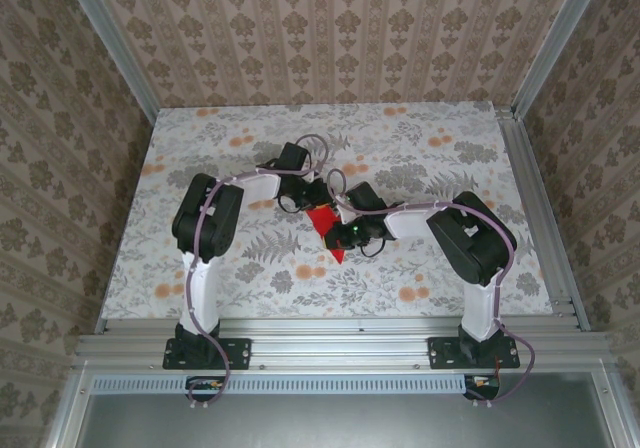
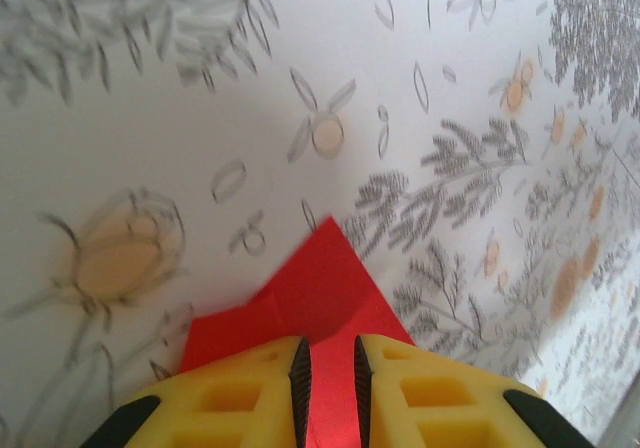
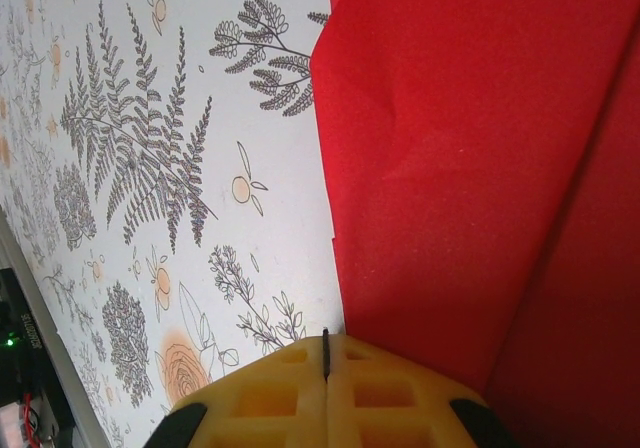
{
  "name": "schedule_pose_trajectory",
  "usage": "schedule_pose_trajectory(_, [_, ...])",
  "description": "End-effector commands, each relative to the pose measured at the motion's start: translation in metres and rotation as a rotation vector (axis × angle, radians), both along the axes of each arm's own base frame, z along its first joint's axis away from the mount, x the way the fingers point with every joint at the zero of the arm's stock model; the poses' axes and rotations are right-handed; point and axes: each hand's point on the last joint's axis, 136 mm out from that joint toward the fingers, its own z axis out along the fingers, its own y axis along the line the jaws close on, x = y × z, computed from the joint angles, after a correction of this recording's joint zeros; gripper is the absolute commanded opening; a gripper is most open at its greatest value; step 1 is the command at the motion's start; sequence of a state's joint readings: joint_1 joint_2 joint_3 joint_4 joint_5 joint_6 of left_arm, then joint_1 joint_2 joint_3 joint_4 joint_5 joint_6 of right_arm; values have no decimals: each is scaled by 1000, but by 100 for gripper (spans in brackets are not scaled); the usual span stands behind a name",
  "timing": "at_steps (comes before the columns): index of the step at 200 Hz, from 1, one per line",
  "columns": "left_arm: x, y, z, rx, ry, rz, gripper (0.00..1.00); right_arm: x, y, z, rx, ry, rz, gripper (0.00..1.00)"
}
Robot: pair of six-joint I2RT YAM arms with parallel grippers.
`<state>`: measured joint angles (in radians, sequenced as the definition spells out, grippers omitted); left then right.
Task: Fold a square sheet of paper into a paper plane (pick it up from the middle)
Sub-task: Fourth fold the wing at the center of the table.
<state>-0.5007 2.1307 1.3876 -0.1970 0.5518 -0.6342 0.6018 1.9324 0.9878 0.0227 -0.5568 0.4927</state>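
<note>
The square sheet of paper (image 1: 322, 220) is bright red, creased into a pointed shape, and lies mid-table between the two arms. From the far left, my left gripper (image 1: 305, 201) reaches over its far part. In the left wrist view the yellow fingers (image 2: 240, 393) stand a narrow gap apart, with the paper (image 2: 325, 283) showing flat below and between them; its creased point aims away. My right gripper (image 1: 347, 232) comes in from the right. Its jaws (image 3: 326, 346) are nearly shut at the paper's (image 3: 470, 168) left edge, with the thin sheet pinched between them.
The floral-patterned table (image 1: 430, 268) spreads around the paper. Patterned walls and metal rails (image 1: 535, 208) close it in on three sides. The arm bases (image 1: 207, 350) stand at the near edge.
</note>
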Motion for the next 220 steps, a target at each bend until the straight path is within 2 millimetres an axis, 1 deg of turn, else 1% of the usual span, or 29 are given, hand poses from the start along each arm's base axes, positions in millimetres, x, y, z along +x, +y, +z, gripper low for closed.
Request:
schedule_pose_trajectory(1, [41, 29, -17, 136, -101, 89, 23, -64, -53, -70, -282, 224, 8, 6])
schedule_pose_trajectory(20, [46, 28, -16, 138, -107, 87, 23, -65, -54, -70, -285, 223, 10, 6])
schedule_pose_trajectory(33, [45, 26, -22, 145, -90, 73, 23, -65, -54, -70, -285, 222, 11, 6])
schedule_pose_trajectory(64, [44, 31, -33, 181, -91, 61, 23, -66, -54, -70, -285, 223, 11, 6])
schedule_pose_trajectory(65, [49, 37, -32, 181, -91, 76, 23, -66, -54, -70, -286, 222, 12, 6])
schedule_pose_trajectory(68, [53, 44, -33, 182, -89, 92, 23, -66, -54, -70, -285, 222, 13, 6])
schedule_pose_trajectory(81, [59, 48, -30, 175, -101, 99, 23, -66, -54, -70, -284, 223, 14, 6])
schedule_pose_trajectory(109, [71, 45, -13, 138, -143, 97, 23, -67, -54, -70, -284, 226, 15, 6])
schedule_pose_trajectory(126, [74, 39, 2, 91, -169, 89, 23, -67, -54, -69, -281, 225, 12, 6])
schedule_pose_trajectory(141, [73, 36, 18, 64, -187, 80, 23, -65, -49, -65, -256, 224, 11, 7])
schedule_pose_trajectory(160, [67, 39, 36, 58, -212, 76, 24, -59, -40, -56, -209, 213, 8, 7])
schedule_pose_trajectory(164, [65, 39, 43, 55, -222, 75, 24, -58, -38, -54, -199, 210, 6, 8])
schedule_pose_trajectory(180, [54, 43, 60, 51, -240, 68, 26, -49, -28, -38, -150, 184, 1, 13])
schedule_pose_trajectory(181, [53, 43, 59, 54, -235, 67, 26, -49, -28, -37, -148, 182, 2, 13])
schedule_pose_trajectory(200, [32, 45, 77, 41, -237, 52, 28, -39, -17, -13, -93, 144, -1, 19])
schedule_pose_trajectory(220, [5, 45, 87, 37, -230, 32, 30, -30, -9, 16, -36, 98, -8, 24])
